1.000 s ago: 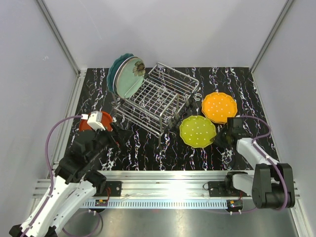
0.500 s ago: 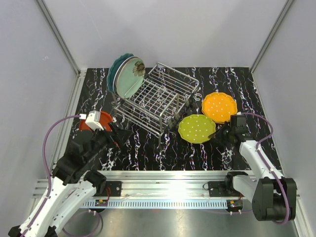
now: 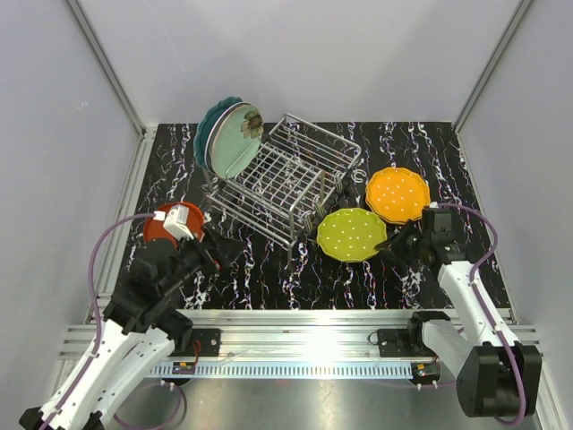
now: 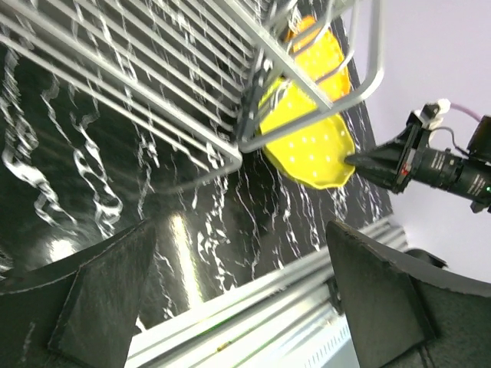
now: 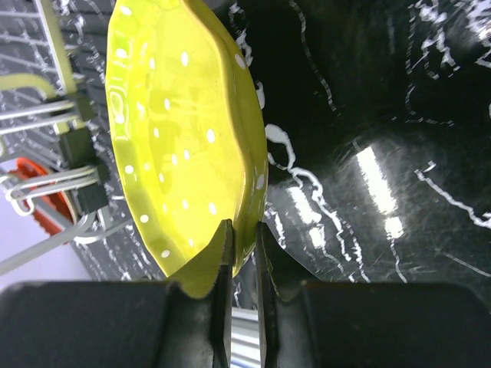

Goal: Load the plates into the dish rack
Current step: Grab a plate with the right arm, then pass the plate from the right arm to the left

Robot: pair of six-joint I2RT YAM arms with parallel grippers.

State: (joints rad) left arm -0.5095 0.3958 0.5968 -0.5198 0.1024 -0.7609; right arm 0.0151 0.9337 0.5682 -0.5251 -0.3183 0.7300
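My right gripper [image 3: 391, 244] is shut on the near rim of the yellow-green dotted plate [image 3: 352, 235], which is lifted and tilted just right of the dish rack [image 3: 286, 179]. In the right wrist view the fingers [image 5: 224, 253] pinch the plate's edge [image 5: 176, 130]. Teal and mint plates [image 3: 228, 139] stand upright at the rack's left end. The orange dotted plate [image 3: 397, 193] lies flat at the right. A red-orange plate [image 3: 154, 231] lies partly hidden under my left wrist. My left gripper [image 3: 218, 247] [image 4: 239, 230] is open and holds nothing, near the rack's front left corner.
The rack's wire corner [image 4: 245, 138] fills the left wrist view, with the yellow-green plate [image 4: 307, 146] and right gripper [image 4: 383, 162] behind it. The aluminium rail [image 3: 295, 318] runs along the near table edge. Grey walls close in the marbled black table [image 3: 269, 278].
The right gripper has raised the yellow-green plate off the table and carried it left toward the rack. The left arm has shifted slightly and stays open.
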